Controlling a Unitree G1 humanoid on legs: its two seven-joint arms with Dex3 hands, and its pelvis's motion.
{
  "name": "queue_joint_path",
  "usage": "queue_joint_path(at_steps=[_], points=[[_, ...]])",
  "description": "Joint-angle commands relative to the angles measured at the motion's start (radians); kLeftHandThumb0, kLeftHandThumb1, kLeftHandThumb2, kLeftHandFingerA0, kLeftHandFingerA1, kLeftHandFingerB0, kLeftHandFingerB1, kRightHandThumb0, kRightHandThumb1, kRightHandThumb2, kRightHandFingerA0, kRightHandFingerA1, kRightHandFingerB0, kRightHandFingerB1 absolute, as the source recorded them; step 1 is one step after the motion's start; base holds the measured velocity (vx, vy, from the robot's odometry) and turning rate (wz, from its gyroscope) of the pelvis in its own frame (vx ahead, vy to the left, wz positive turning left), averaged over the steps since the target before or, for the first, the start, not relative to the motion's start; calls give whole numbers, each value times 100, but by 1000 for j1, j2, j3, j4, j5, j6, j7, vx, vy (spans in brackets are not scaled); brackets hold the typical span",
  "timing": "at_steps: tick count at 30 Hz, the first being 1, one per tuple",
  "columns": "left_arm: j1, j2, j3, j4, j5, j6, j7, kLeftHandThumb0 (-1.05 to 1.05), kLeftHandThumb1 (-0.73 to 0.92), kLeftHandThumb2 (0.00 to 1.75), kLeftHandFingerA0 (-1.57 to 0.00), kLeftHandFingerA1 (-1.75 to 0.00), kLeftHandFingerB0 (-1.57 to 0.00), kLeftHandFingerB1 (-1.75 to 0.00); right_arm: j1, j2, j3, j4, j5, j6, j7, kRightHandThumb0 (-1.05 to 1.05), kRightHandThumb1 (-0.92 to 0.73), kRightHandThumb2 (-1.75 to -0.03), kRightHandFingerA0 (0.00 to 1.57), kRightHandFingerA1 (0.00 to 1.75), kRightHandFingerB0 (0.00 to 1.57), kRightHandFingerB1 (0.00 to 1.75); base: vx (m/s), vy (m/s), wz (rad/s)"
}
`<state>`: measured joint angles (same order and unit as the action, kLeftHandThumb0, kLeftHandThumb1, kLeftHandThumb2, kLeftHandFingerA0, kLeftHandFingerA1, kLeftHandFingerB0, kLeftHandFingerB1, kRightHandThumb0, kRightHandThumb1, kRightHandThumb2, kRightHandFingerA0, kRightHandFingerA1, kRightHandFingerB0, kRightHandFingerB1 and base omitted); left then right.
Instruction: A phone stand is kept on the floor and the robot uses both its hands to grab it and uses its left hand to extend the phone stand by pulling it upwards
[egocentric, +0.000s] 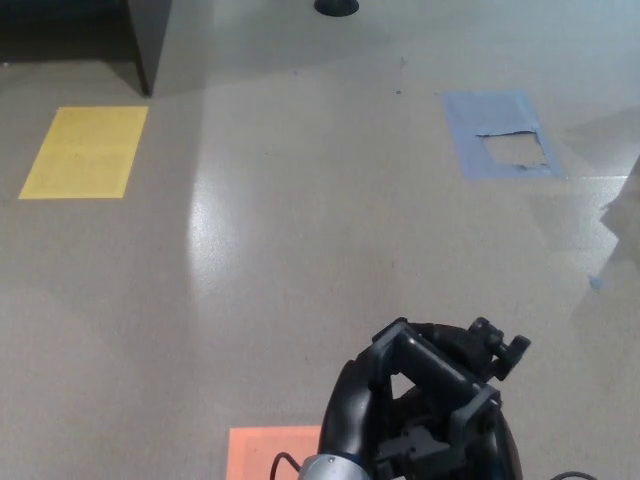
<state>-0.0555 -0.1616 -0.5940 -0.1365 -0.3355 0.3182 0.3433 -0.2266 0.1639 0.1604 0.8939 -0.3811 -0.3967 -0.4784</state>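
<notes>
The black phone stand (440, 368) rises at the bottom centre of the head view, its clamp head and a knob (497, 342) tilted toward the right. My left hand (350, 420) comes up from the bottom edge, its thick fingers wrapped round the stand below the clamp. My right hand (500, 447) presses on the stand's lower right side and is mostly hidden behind it. The stand's pole and feet are out of sight under the hands.
The grey floor carries an orange patch (270, 452) beside my left wrist, a yellow rectangle (85, 150) at far left and a torn blue tape patch (500, 135) at far right. A dark furniture edge (145, 40) and a black round base (337, 7) lie at the top.
</notes>
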Motion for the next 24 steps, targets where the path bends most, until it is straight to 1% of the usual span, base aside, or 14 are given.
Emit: queue_joint_path(at_steps=[1, 7, 8, 12, 13, 14, 15, 16, 17, 18, 19, 20, 21, 24], points=[[-133, -432, -114, -2, 46, -156, 89, -13, 64, 71, -86, -175, -55, -175, 41, 53, -61, -36, 103, 45, 0, -84, -31, -110, 157, 163, 157, 164, 0, 0, 0], [-204, -514, -138, 31, 46, -98, 118, -27, 54, 75, -95, -175, -62, -175, 78, 28, -50, -58, 52, 78, -39, -82, -31, -107, 157, 161, 157, 163, 0, 0, 0], [-223, -534, -137, 29, 43, -77, 126, -29, 49, 79, -97, -175, -67, -175, 83, 23, -46, -62, 36, 102, -54, -94, -38, -112, 157, 171, 157, 173, 0, 0, 0], [-325, -630, -119, 12, 20, -23, 114, -35, 41, 84, -105, -175, -80, -175, 102, -27, 13, -64, -68, 155, -98, -98, -47, -115, 157, 173, 157, 175, 0, 0, 0], [-358, -653, -108, 8, 14, -4, 104, -27, 41, 106, -117, -175, -95, -175, 102, -29, 15, -58, -70, 154, -102, -98, -47, -115, 157, 173, 157, 175, 0, 0, 0], [-400, -682, -105, -5, 28, 19, 99, -6, 59, 141, -136, -175, -98, -175, 100, -30, 14, -56, -68, 154, -102, -98, -47, -115, 157, 173, 157, 175, 0, 0, 0], [-423, -702, -107, -11, 36, 28, 97, 1, 74, 148, -134, -175, -91, -175, 102, -31, 13, -55, -68, 154, -101, -98, -47, -115, 157, 173, 157, 175, 0, 0, 0], [-432, -710, -110, -13, 37, 28, 97, 1, 74, 148, -134, -175, -91, -175, 102, -31, 13, -52, -67, 154, -102, -98, -47, -115, 157, 173, 157, 175, 0, 0, 0], [-445, -727, -116, -16, 49, 24, 101, 23, 92, 156, -157, -175, -93, -175, 101, -30, 13, -47, -66, 153, -103, -98, -47, -115, 157, 173, 157, 175, 0, 0, 0], [-454, -740, -121, -17, 57, 21, 103, 23, 92, 156, -157, -175, -93, -175, 102, -30, 14, -46, -66, 153, -103, -98, -47, -115, 157, 173, 157, 175, 0, 0, 0], [-482, -750, -127, -17, 92, 7, 106, 40, 92, 161, -157, -175, -87, -175, 99, -31, 14, -44, -65, 154, -103, -98, -47, -115, 157, 173, 157, 175, 0, 0, 0], [-515, -746, -128, -18, 137, -7, 111, 56, 92, 155, -113, -175, -70, -148, 94, -31, 13, -39, -63, 155, -102, -98, -47, -115, 157, 173, 157, 175, 0, 0, 0], [-547, -742, -128, -24, 180, -7, 123, 70, 92, 174, -102, -154, -68, -133, 90, -30, 13, -34, -62, 156, -103, -98, -47, -115, 157, 173, 157, 175, 0, 0, 0], [-613, -739, -105, -36, 239, -7, 132, 88, 88, 173, -109, -163, -72, -140, 80, -31, 11, -23, -57, 157, -104, -98, -47, -115, 157, 173, 157, 175, 0, 0, 0]])
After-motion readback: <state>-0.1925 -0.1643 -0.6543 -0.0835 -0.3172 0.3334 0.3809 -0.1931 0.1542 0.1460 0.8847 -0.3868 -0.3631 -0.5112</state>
